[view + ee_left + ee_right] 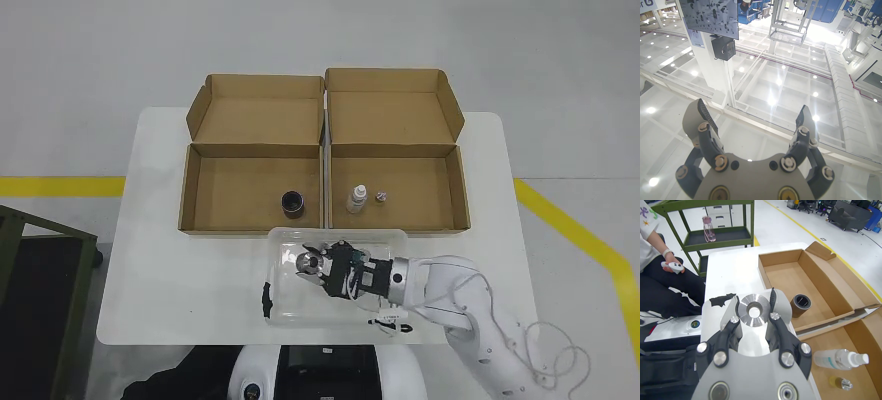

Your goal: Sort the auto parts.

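Your right claw (754,295) (318,262) was pinching the silver disc (761,306) (306,263) by its rim, one finger on each side. It held the disc over the clear tray (785,306) (300,300), in the half nearer the black tape (722,300) (266,297); the disc was well clear of the tray floor. Beyond the tray stood two open cardboard boxes. The left box (230,190) held a black cylinder (800,306) (292,203). The right box (420,190) held a spray bottle (836,359) (356,198) and a small metal part (841,382) (381,196). Your left claw (751,113) was spread wide with nothing in it and faced the ceiling.
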{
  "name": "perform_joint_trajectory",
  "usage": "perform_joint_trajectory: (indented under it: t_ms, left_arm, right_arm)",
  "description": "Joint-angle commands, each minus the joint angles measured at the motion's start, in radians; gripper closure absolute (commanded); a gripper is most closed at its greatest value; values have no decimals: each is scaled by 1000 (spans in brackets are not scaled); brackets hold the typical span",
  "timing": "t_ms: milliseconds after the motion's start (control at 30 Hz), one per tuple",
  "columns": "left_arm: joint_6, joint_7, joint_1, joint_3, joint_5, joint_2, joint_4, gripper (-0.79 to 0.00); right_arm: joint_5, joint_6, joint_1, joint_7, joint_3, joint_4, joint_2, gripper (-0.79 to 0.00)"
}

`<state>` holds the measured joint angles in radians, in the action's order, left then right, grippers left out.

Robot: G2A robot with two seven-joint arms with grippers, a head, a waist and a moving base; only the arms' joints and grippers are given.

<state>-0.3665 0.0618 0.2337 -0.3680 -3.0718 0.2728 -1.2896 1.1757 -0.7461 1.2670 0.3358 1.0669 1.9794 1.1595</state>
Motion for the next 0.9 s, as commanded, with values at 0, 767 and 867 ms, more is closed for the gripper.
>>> perform_joint_trajectory:
  t_ms: [0, 767, 867]
  left_arm:
    - [0, 0, 0, 0, 0, 0, 0, -785]
    - [0, 0, 0, 0, 0, 0, 0, -785]
    - [0, 0, 0, 0, 0, 0, 0, -785]
  right_arm:
    - [-42, 1, 1, 0, 14, 14, -2, 0]
    - [-315, 40, -32, -20, 176, 92, -20, 0]
    - [-327, 46, -35, -26, 194, 99, -22, 0]
